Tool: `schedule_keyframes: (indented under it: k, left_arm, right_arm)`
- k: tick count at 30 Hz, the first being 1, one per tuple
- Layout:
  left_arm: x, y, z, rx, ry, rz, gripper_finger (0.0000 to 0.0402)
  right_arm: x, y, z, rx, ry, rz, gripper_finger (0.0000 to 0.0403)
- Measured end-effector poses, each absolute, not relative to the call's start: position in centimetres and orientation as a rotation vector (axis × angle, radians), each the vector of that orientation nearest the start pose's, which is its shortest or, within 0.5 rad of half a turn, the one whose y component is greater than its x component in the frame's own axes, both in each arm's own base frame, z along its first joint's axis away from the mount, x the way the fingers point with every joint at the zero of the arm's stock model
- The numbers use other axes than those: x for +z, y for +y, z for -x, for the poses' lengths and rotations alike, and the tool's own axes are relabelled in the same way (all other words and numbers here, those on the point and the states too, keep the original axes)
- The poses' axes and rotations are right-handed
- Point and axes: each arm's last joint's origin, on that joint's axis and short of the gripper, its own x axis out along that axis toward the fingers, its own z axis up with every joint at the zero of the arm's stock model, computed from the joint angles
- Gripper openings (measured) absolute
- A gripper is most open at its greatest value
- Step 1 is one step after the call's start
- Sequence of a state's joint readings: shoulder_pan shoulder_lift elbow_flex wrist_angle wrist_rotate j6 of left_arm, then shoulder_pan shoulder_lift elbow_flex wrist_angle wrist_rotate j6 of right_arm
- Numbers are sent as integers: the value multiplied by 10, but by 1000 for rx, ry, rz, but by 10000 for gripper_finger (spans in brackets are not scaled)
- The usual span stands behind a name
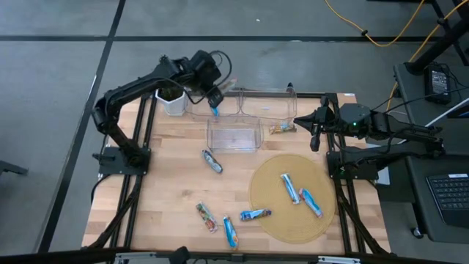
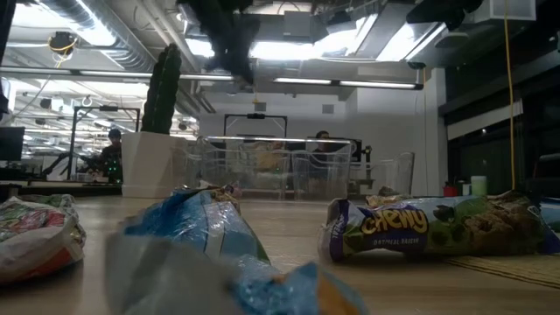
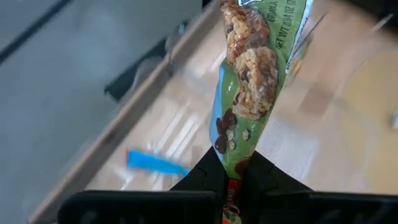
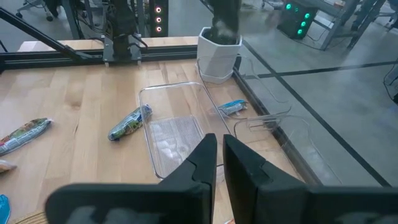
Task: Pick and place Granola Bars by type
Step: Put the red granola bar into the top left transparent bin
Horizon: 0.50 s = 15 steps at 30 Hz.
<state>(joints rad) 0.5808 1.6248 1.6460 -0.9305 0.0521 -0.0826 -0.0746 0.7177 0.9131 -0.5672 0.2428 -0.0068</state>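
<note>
My left gripper (image 1: 214,97) is over the far-left clear bin (image 1: 207,104), shut on a green-wrapped granola bar (image 3: 252,81). A blue bar (image 3: 155,163) lies flat in that bin, below the gripper. My right gripper (image 1: 316,133) waits shut at the table's right side, touching nothing. One bar (image 1: 282,129) lies beside the middle bin (image 1: 234,136) and a green one (image 1: 212,160) lies near it on the table. Two blue bars (image 1: 291,188) lie on the round mat (image 1: 275,220). Three more bars (image 1: 231,232) lie near the table's front edge. My left gripper pinches the green bar by its end seam (image 3: 233,173) between the two fingers. The fingers come from above, pointing down over the bin. The bar is lifted clear and sticks out sideways from the fingertips, across their line.
A white pot (image 1: 173,101) with a plant stands at the far-left corner, close beside my left arm. A second far bin (image 1: 267,103) stands to the right of the first. In the low view, a Chewy bar (image 2: 429,226) and a blue wrapper (image 2: 201,229) lie close to the camera.
</note>
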Motion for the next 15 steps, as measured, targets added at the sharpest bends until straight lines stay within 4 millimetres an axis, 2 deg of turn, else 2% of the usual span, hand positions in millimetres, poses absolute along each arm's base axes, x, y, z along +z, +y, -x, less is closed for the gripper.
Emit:
schedule_keyframes:
  k: [3,12,15]
  left_arm:
    - [333,185,-284,542,922,380,8]
    - [314,193,-285,651,912,323,8]
    - [298,199,-288,664,916,326,8]
  right_arm:
    - [349,-17,-138,-312,374,38,32]
    - [349,-17,-138,-313,374,39,32]
    - [349,-17,-138,-313,374,40,32]
